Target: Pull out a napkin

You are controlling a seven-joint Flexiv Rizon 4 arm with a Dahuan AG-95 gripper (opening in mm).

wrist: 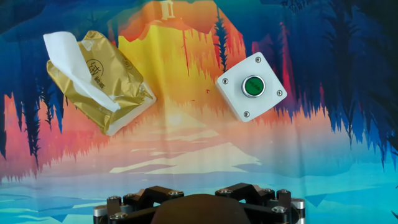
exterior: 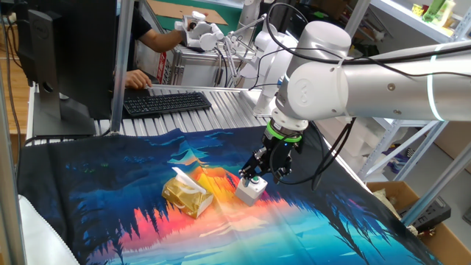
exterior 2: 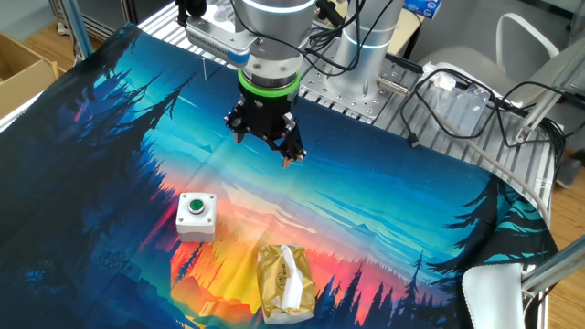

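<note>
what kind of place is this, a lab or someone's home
Most likely a robotics lab or workshop: a person rests a hand behind a keyboard at the table's edge, aluminium framing surrounds it, and cardboard boxes sit on the floor.

Napkin [wrist: 65, 59] sticks from the packet [wrist: 102, 87], button box [wrist: 252, 87] well apart beside it.

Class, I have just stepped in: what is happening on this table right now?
A robot arm's gripper hangs open and empty above a colourful printed cloth, pointing down. It touches nothing. On the cloth lie a golden tissue packet with a white napkin sticking out of its slot, and, apart from it, a small white box with a green button. The napkin has not been pulled out yet.
</note>
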